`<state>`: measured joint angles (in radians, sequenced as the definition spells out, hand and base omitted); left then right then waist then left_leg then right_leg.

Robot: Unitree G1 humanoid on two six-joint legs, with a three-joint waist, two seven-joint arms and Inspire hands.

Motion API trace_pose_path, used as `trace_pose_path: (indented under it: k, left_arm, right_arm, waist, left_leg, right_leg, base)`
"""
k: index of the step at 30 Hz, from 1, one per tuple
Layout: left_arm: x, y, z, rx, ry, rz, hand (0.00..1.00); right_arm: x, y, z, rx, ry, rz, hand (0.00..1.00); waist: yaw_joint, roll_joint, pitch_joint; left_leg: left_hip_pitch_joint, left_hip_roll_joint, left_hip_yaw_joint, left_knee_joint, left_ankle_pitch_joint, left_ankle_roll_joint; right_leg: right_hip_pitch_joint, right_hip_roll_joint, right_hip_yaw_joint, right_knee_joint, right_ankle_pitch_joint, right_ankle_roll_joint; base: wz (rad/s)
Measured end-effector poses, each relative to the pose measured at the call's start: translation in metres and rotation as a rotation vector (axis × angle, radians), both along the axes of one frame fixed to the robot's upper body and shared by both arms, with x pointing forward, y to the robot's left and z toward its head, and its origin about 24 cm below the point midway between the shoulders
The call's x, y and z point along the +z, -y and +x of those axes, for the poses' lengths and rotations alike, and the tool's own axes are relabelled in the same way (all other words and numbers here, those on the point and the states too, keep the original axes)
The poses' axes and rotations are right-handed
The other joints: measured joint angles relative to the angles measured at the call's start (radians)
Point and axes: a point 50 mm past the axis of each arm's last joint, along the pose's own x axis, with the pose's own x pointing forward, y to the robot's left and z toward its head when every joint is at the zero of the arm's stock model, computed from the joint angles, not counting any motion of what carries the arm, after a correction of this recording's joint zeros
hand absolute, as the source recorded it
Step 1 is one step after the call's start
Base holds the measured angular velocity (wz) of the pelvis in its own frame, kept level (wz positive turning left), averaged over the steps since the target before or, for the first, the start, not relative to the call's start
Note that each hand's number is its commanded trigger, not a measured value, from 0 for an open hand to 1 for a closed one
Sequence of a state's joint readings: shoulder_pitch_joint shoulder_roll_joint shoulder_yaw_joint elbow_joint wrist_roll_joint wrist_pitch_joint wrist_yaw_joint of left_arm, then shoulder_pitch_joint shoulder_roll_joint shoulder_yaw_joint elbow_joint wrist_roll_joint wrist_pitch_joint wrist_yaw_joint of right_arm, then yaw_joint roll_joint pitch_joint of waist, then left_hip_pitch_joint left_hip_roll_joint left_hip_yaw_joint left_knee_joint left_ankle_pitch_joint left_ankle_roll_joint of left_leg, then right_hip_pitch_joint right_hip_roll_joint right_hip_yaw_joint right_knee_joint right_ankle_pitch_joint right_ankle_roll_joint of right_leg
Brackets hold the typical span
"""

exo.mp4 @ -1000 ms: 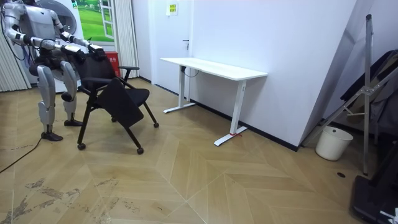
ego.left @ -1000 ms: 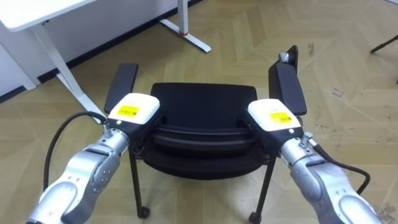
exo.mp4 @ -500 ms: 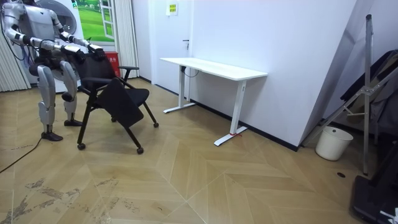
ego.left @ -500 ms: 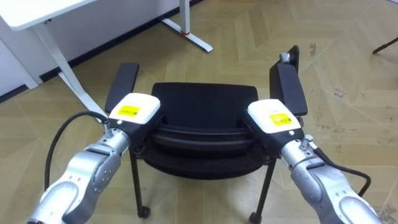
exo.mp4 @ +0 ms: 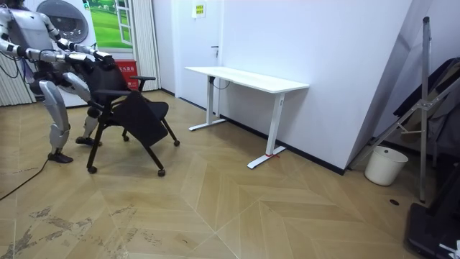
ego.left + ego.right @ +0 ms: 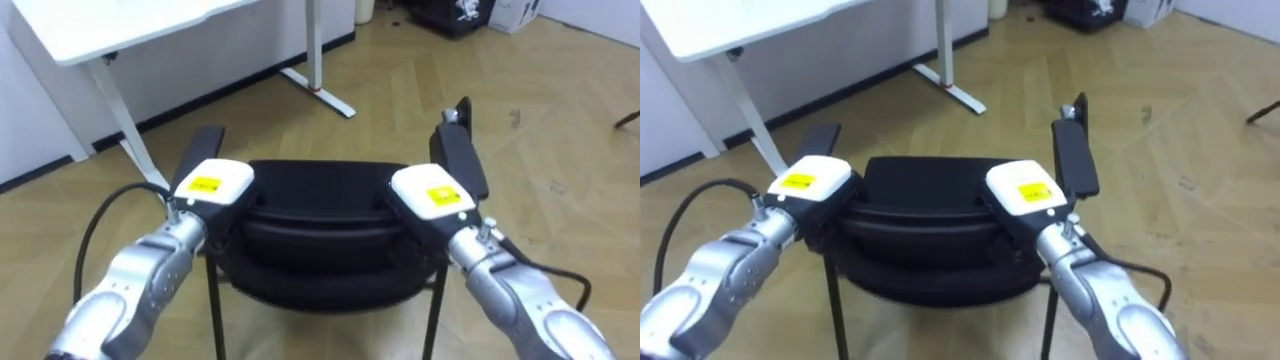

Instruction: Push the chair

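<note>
A black chair (image 6: 320,178) on castors, with two armrests, stands right in front of me, its seat facing away toward a white desk (image 6: 130,25). My left hand (image 6: 212,185) rests on the left end of the backrest's top edge. My right hand (image 6: 432,195) sits on the right end, beside the right armrest (image 6: 458,160). Both hands lie against the dark backrest. In the room view I stand behind the chair (image 5: 140,119) with one leg set back, arms stretched out to its back.
The desk (image 5: 244,79) stands by the white wall, its foot (image 6: 325,90) with a red mark on the wooden floor ahead. A white bucket (image 5: 379,165) and a folded metal frame (image 5: 424,93) are at the room view's right. A washing machine (image 5: 65,18) is behind me.
In the room view I have leaned forward into a stride behind the chair. The eye view has shifted toward the desk. Both hands stay on the backrest.
</note>
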<state>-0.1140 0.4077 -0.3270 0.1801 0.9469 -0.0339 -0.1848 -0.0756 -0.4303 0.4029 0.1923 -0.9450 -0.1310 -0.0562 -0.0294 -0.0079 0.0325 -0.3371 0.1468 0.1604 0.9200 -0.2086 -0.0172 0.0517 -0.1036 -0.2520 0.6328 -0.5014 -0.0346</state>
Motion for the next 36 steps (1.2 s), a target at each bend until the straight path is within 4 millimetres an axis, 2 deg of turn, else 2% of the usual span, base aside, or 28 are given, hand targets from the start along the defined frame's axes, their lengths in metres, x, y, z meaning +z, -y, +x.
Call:
trace_pose_path:
  k: [1,2,3,4,5,6,7,8,10,11,12,13,14,15,16,17,19,23,24,26,27,28,30,32,33,34,35,36]
  left_arm:
    - [-0.001,0.001,-0.001,-0.002,-0.003,-0.005,1.00]
    - [-0.001,0.001,-0.002,-0.005,-0.003,-0.007,1.00]
    - [0.001,0.002,-0.002,-0.012,0.003,-0.010,1.00]
    - [0.003,0.003,-0.001,-0.016,0.011,-0.014,1.00]
    - [0.003,0.003,-0.002,-0.018,0.013,-0.014,1.00]
    - [0.005,0.004,-0.002,-0.027,0.019,-0.012,1.00]
    - [0.008,0.005,-0.001,-0.035,0.033,-0.009,1.00]
    - [0.010,0.005,0.000,-0.038,0.040,-0.009,1.00]
    - [0.013,0.007,0.002,-0.044,0.055,-0.012,1.00]
    - [0.013,0.008,0.003,-0.045,0.056,-0.015,1.00]
    - [0.013,0.009,0.005,-0.046,0.056,-0.020,1.00]
    - [0.013,0.009,0.006,-0.048,0.051,-0.018,1.00]
    - [0.012,0.009,0.006,-0.051,0.049,-0.015,1.00]
    - [0.011,0.010,0.006,-0.058,0.043,-0.009,1.00]
    - [0.010,0.009,0.006,-0.060,0.040,-0.006,1.00]
    - [0.010,0.008,0.006,-0.060,0.041,-0.003,1.00]
    - [0.011,0.005,0.006,-0.060,0.053,0.001,1.00]
    - [0.010,0.002,0.007,-0.063,0.049,-0.009,1.00]
    - [0.010,0.002,0.007,-0.063,0.047,-0.010,1.00]
    - [0.009,0.002,0.007,-0.061,0.037,-0.008,1.00]
    - [0.008,0.002,0.006,-0.060,0.031,-0.013,1.00]
    - [0.007,0.001,0.006,-0.061,0.024,-0.017,1.00]
    - [0.005,0.001,0.005,-0.062,0.018,-0.016,1.00]
    - [0.006,0.001,0.006,-0.061,0.024,-0.017,1.00]
    - [0.007,0.001,0.006,-0.058,0.029,-0.015,1.00]
    - [0.008,0.002,0.007,-0.057,0.034,-0.019,1.00]
    - [0.009,0.003,0.007,-0.057,0.036,-0.021,1.00]
    - [0.010,0.003,0.007,-0.057,0.038,-0.016,1.00]
  right_arm:
    - [0.000,0.001,0.000,0.005,0.005,-0.004,1.00]
    - [0.000,0.001,-0.001,0.006,0.007,-0.005,1.00]
    - [0.001,0.005,-0.001,0.005,0.017,-0.013,1.00]
    - [0.000,0.006,-0.003,-0.001,0.026,-0.009,1.00]
    - [-0.001,0.007,-0.004,-0.005,0.026,-0.005,1.00]
    - [-0.002,0.008,-0.006,-0.013,0.029,0.002,1.00]
    - [-0.001,0.010,-0.006,-0.014,0.044,0.005,1.00]
    - [0.000,0.010,-0.007,-0.018,0.054,0.008,1.00]
    - [0.002,0.012,-0.006,-0.026,0.082,0.012,1.00]
    - [0.002,0.013,-0.005,-0.028,0.087,0.012,1.00]
    - [0.004,0.014,-0.003,-0.027,0.095,0.005,1.00]
    - [0.003,0.013,-0.003,-0.031,0.090,0.005,1.00]
    - [0.002,0.014,-0.004,-0.031,0.086,0.004,1.00]
    - [0.000,0.014,-0.005,-0.030,0.074,0.005,1.00]
    - [-0.003,0.014,-0.005,-0.032,0.068,0.012,1.00]
    - [-0.004,0.012,-0.005,-0.033,0.068,0.018,1.00]
    - [-0.007,0.010,-0.005,-0.031,0.076,0.029,1.00]
    - [-0.006,0.009,-0.006,-0.025,0.084,0.031,1.00]
    - [-0.006,0.008,-0.005,-0.021,0.088,0.028,1.00]
    - [-0.005,0.008,-0.006,-0.017,0.088,0.025,1.00]
    - [-0.006,0.008,-0.006,-0.016,0.087,0.025,1.00]
    - [-0.006,0.008,-0.007,-0.013,0.084,0.021,1.00]
    - [-0.007,0.008,-0.008,-0.007,0.080,0.019,1.00]
    - [-0.006,0.008,-0.008,-0.003,0.086,0.019,1.00]
    - [-0.006,0.008,-0.007,-0.005,0.092,0.019,1.00]
    - [-0.004,0.009,-0.006,-0.007,0.097,0.016,1.00]
    - [-0.004,0.010,-0.006,-0.009,0.096,0.016,1.00]
    - [-0.004,0.010,-0.005,-0.011,0.091,0.017,1.00]
  waist:
    - [0.004,-0.001,-0.0010]
    - [0.010,-0.003,-0.0016]
    - [0.013,-0.003,-0.0019]
    - [0.014,-0.006,-0.0043]
    - [0.017,-0.010,-0.0086]
    - [0.022,-0.018,-0.0182]
    - [0.016,-0.027,-0.0235]
    - [0.010,-0.021,-0.0294]
    - [0.009,-0.044,-0.0314]
    - [0.009,-0.040,-0.0314]
    - [0.009,-0.025,-0.0284]
    - [0.003,-0.021,-0.0253]
    - [-0.003,-0.020,-0.0240]
    - [-0.007,-0.013,-0.0184]
    - [-0.007,-0.013,-0.0190]
    - [-0.007,-0.012,-0.0179]
    - [-0.015,-0.006,-0.0140]
    - [-0.013,0.016,-0.0030]
    - [-0.012,0.030,-0.0008]
    - [-0.008,0.038,0.0020]
    - [-0.017,0.040,0.0032]
    - [-0.018,0.041,0.0030]
    - [-0.021,0.041,0.0021]
    - [-0.037,0.040,-0.0012]
    - [-0.037,0.034,-0.0102]
    - [-0.025,0.039,-0.0143]
    - [-0.025,0.044,-0.0163]
    - [-0.025,0.049,-0.0206]
  left_leg:
    - [-0.022,-0.033,0.013,-0.089,0.004,0.001]
    - [-0.025,-0.048,0.020,-0.150,0.010,0.001]
    - [-0.029,-0.067,0.025,-0.282,0.026,0.008]
    - [-0.029,-0.077,0.026,-0.385,0.061,0.020]
    - [-0.026,-0.077,0.029,-0.403,0.092,0.027]
    - [-0.016,-0.075,0.056,-0.419,0.130,0.044]
    - [-0.014,-0.078,0.082,-0.416,0.136,0.059]
    - [-0.010,-0.088,0.089,-0.412,0.130,0.068]
    - [0.014,-0.139,0.112,-0.397,0.093,0.124]
    - [0.018,-0.147,0.109,-0.386,0.080,0.130]
    - [0.022,-0.149,0.104,-0.353,0.044,0.139]
    - [0.040,-0.153,0.103,-0.339,0.017,0.146]
    - [0.052,-0.156,0.101,-0.335,0.005,0.150]
    - [0.075,-0.162,0.098,-0.331,-0.018,0.157]
    - [0.093,-0.163,0.097,-0.329,-0.039,0.163]
    - [0.099,-0.163,0.095,-0.329,-0.047,0.165]
    - [0.116,-0.162,0.079,-0.329,-0.069,0.167]
    - [0.154,-0.153,0.074,-0.313,-0.118,0.163]
    - [0.161,-0.144,0.072,-0.293,-0.143,0.161]
    - [0.188,-0.141,0.065,-0.283,-0.170,0.151]
    - [0.202,-0.141,0.049,-0.273,-0.188,0.146]
    - [0.219,-0.141,0.038,-0.271,-0.205,0.139]
    - [0.252,-0.142,0.014,-0.270,-0.231,0.124]
    - [0.266,-0.139,-0.022,-0.260,-0.258,0.109]
    - [0.279,-0.134,-0.034,-0.267,-0.266,0.094]
    - [0.296,-0.117,-0.040,-0.272,-0.276,0.076]
    - [0.307,-0.104,-0.045,-0.274,-0.283,0.066]
    - [0.322,-0.084,-0.065,-0.280,-0.296,0.047]
  right_leg:
    - [0.002,-0.016,-0.004,0.002,-0.005,-0.001]
    - [0.004,-0.020,-0.001,0.001,-0.007,0.002]
    - [0.011,-0.020,-0.002,-0.009,-0.010,0.009]
    - [0.021,-0.018,-0.001,-0.020,-0.014,0.016]
    - [0.026,-0.019,0.004,-0.028,-0.015,0.021]
    - [0.037,-0.026,0.008,-0.051,-0.015,0.036]
    - [0.045,-0.039,0.009,-0.067,-0.016,0.054]
    - [0.052,-0.049,0.005,-0.073,-0.015,0.063]
    - [0.067,-0.098,0.018,-0.052,-0.017,0.104]
    - [0.060,-0.109,0.016,-0.017,-0.011,0.113]
    - [0.020,-0.129,0.020,0.095,0.031,0.112]
    - [-0.025,-0.145,0.048,0.209,0.097,0.107]
    - [-0.045,-0.149,0.065,0.264,0.138,0.102]
    - [-0.090,-0.162,0.089,0.365,0.231,0.096]
    - [-0.129,-0.165,0.104,0.429,0.291,0.092]
    - [-0.151,-0.164,0.101,0.449,0.294,0.094]
    - [-0.246,-0.141,0.082,0.474,0.256,0.106]
    - [-0.378,-0.087,0.084,0.400,0.241,0.103]
    - [-0.410,-0.067,0.087,0.330,0.241,0.102]
    - [-0.441,-0.048,0.085,0.196,0.248,0.094]
    - [-0.448,-0.039,0.087,0.105,0.262,0.083]
    - [-0.449,-0.030,0.089,0.011,0.285,0.075]
    - [-0.436,-0.018,0.096,-0.096,0.332,0.065]
    - [-0.415,-0.018,0.086,-0.150,0.397,0.058]
    - [-0.407,-0.010,0.082,-0.148,0.431,0.038]
    - [-0.391,0.012,0.082,-0.139,0.436,0.026]
    - [-0.384,0.021,0.071,-0.133,0.429,0.016]
    - [-0.369,0.029,0.037,-0.121,0.419,0.000]
  base:
    - [-0.22]
    - [-0.22]
    - [-0.12]
    - [-0.09]
    - [-0.10]
    - [-0.08]
    - [0.00]
    - [0.00]
    - [-0.18]
    - [-0.29]
    - [-0.18]
    - [-0.10]
    - [0.03]
    - [0.00]
    - [-0.06]
    - [-0.10]
    - [0.03]
    - [0.02]
    - [-0.03]
    - [0.09]
    - [0.34]
    - [0.36]
    - [0.36]
    - [0.50]
    - [0.28]
    - [0.16]
    - [0.18]
    - [0.32]
